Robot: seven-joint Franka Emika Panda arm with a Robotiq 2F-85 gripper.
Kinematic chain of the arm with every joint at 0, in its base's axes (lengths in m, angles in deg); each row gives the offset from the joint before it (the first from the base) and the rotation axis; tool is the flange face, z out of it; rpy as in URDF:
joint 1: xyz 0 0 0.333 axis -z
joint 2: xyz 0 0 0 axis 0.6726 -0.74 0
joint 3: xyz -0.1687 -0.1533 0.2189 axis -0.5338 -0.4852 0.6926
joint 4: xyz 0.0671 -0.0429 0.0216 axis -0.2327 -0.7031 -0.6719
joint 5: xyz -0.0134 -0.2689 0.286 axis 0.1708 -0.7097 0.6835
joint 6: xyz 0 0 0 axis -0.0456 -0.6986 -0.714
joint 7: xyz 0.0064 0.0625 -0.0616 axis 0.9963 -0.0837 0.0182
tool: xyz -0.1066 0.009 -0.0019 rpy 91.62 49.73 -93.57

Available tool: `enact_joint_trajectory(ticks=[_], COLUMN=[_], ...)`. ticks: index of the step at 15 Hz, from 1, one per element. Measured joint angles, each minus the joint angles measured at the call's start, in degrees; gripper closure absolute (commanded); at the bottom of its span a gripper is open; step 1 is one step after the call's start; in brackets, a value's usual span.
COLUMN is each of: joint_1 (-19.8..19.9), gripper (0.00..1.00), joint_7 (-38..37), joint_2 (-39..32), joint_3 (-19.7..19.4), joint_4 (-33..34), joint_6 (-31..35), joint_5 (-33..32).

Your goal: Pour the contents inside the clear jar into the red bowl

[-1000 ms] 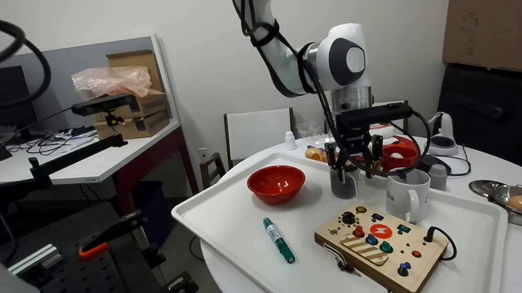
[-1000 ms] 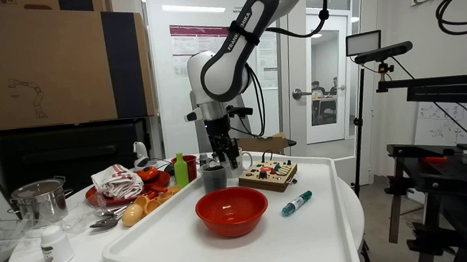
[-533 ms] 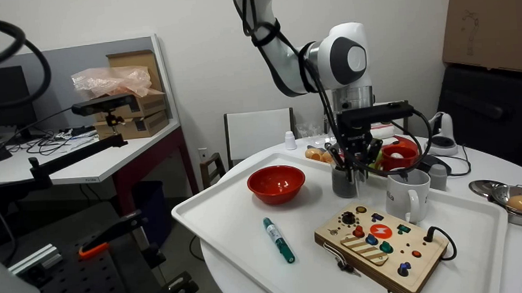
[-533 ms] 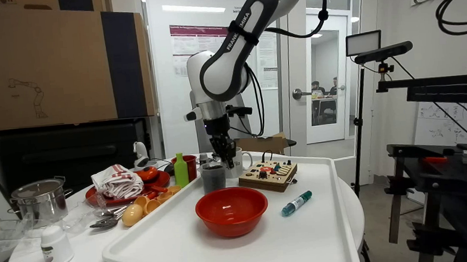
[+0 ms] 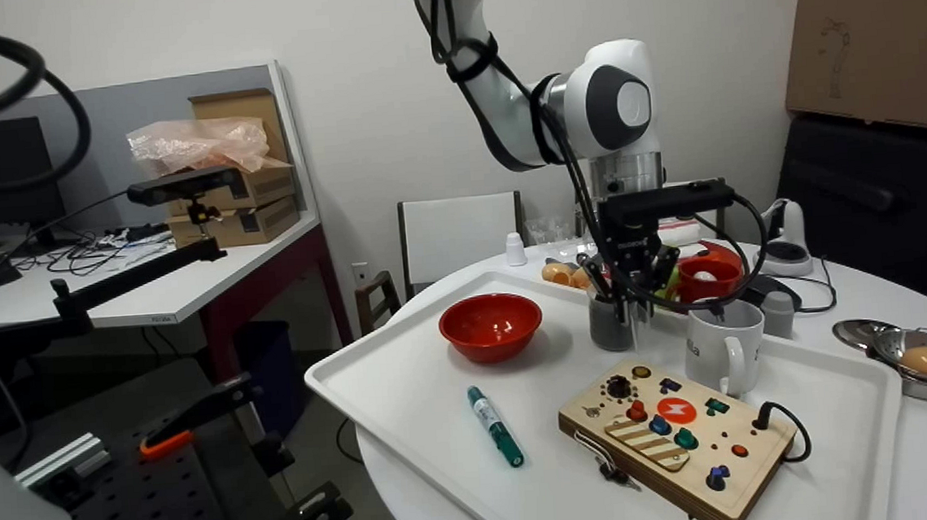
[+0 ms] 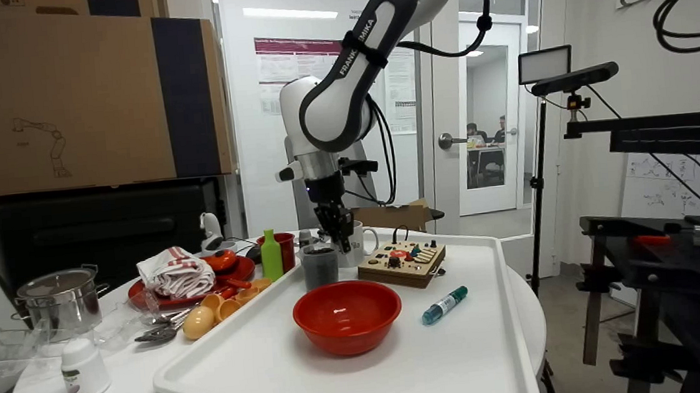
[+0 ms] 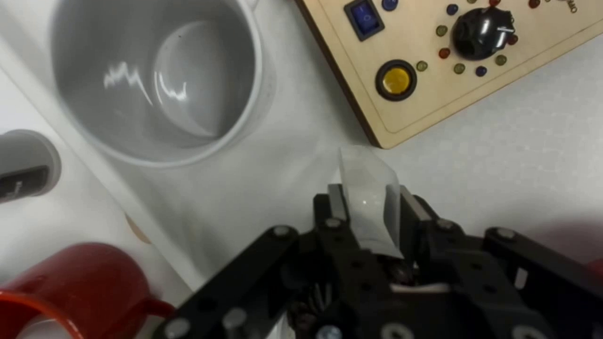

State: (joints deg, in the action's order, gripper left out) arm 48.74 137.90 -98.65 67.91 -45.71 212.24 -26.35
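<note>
The clear jar stands upright on the tray, with dark contents; in an exterior view, the jar shows a dark surface just under its rim. My gripper is beside the jar, its jaws closed around a see-through curved strip, which looks like the jar's handle. In the wrist view most of the jar is hidden behind the gripper. The red bowl, with nothing visible inside, sits on the tray to the jar's right there; in an exterior view the bowl is in front of the jar.
A white mug stands close to the gripper. The wooden switch box and a green marker lie on the white tray. Beyond the tray's edge are a green bottle and a red mug.
My gripper's fingers have come together on the clear strip beside the jar. The jar has shifted slightly; the arm has hardly moved, and the bowl stays put.
</note>
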Motion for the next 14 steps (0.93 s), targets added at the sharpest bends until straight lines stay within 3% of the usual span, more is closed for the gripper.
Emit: enact_joint_trajectory(ticks=[7,14], joint_1=[-1.0,-4.67], gripper=[0.84,0.84], joint_7=[0.0,0.0], joint_2=[3.03,12.45], joint_3=[0.32,-0.74], joint_4=[-0.26,-5.82], joint_6=[0.02,0.0], joint_5=[-1.1,-9.91])
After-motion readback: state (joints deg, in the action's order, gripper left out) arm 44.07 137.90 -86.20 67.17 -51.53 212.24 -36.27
